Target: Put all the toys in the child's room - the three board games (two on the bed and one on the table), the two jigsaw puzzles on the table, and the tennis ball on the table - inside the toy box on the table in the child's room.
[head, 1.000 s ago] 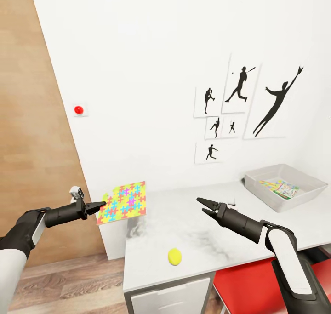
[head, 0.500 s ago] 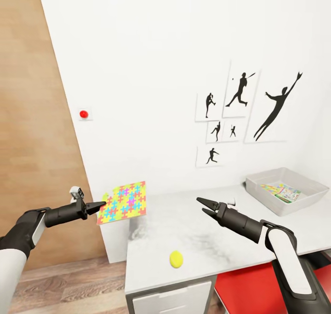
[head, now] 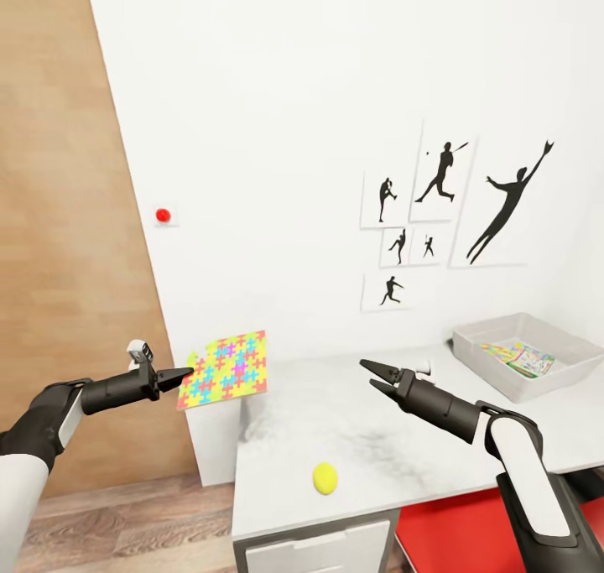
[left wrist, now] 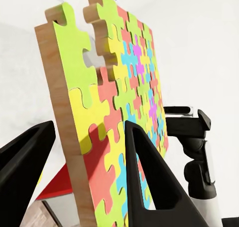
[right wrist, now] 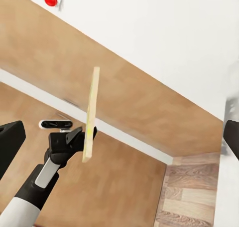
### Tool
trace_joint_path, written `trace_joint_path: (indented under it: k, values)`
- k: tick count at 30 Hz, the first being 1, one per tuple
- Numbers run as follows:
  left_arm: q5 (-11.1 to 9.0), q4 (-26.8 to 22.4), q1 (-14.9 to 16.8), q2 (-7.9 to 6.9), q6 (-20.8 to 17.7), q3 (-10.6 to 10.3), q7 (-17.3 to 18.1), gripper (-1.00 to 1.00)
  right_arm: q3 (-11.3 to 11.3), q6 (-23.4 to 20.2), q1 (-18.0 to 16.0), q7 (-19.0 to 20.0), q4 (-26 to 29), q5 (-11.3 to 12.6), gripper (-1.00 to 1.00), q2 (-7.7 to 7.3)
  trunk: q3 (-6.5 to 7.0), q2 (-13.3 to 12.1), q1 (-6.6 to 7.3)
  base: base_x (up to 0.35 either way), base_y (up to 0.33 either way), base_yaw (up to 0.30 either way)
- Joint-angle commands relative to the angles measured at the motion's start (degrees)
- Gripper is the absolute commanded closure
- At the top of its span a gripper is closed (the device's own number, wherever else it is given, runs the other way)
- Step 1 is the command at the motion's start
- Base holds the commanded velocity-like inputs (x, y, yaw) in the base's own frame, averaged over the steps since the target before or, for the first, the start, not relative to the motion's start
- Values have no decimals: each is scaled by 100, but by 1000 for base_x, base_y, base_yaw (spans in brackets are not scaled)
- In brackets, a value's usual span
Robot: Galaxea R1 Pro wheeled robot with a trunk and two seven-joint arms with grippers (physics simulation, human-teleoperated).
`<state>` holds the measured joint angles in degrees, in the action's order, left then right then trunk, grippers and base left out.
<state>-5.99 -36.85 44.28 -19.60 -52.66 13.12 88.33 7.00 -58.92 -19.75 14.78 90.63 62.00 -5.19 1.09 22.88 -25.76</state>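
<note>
Nearest us, our left gripper [head: 186, 375] is clamped on one edge of the jigsaw puzzle [head: 225, 369], holding it in the air, out past the left end of the desk [head: 403, 439] and above the wood floor [head: 126, 523]. In the left wrist view the puzzle [left wrist: 117, 112] sits between the two black fingers [left wrist: 149, 177], on edge, its colourful face facing us. From the right wrist view we see the same puzzle [right wrist: 90, 114] edge-on, upright, pinched by the left gripper [right wrist: 88, 133].

Our right gripper [head: 369, 372] hangs over the desk with its jaws wide open and nothing between them, well apart from the puzzle.

The tennis ball [head: 325, 477] lies on the desk near its front edge, below and between the two grippers, touching neither. A red chair [head: 470, 523] shows under the desk's front right.

Further back, the toy box [head: 503, 363] sits at the desk's far right, against the wall, well apart from both grippers. Colourful flat toys [head: 524, 357] lie inside it; we cannot tell which ones.

On the white wall behind hang the baseball posters [head: 445, 204], and a red button [head: 163, 216] is further left.
</note>
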Motion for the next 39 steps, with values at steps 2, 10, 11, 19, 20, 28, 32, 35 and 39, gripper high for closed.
trace_joint_path:
  k: [2,10,11,19,20,28,32,35,39]
  values:
    - [1,2,2,0,-59,4,19,100,25,-23,-2,58,-1,-57,-100,1,7,4,-2,0,0,29]
    - [1,-2,2,0,-53,-1,21,100,47,-23,-2,51,-1,-57,-100,-1,8,4,-2,0,0,-3]
    - [1,-4,2,0,-52,-1,20,100,51,-23,-2,51,-1,-57,-100,-2,4,4,-2,0,0,-78]
    - [1,-7,2,0,-51,-2,25,100,48,-23,-2,51,-1,-50,-100,0,-48,4,-2,0,0,-134]
    - [1,-7,2,0,-51,-2,26,100,48,-23,-2,51,-1,-49,-100,1,-55,4,-2,0,0,-149]
    - [1,-7,2,0,-51,-2,26,100,40,-23,-10,51,-1,-48,-100,1,-115,4,-2,0,0,-150]
    - [1,-7,-6,0,-48,-2,26,100,39,-23,-11,51,-1,-48,-100,1,-144,4,-2,0,0,-151]
    - [1,-7,-7,0,-45,-2,26,100,38,-23,-11,51,-1,-48,-100,1,-167,4,-2,0,0,-151]
    - [7,-7,-7,0,-39,-2,19,100,34,-23,-11,51,-1,-48,-100,1,-196,4,-2,0,0,-151]
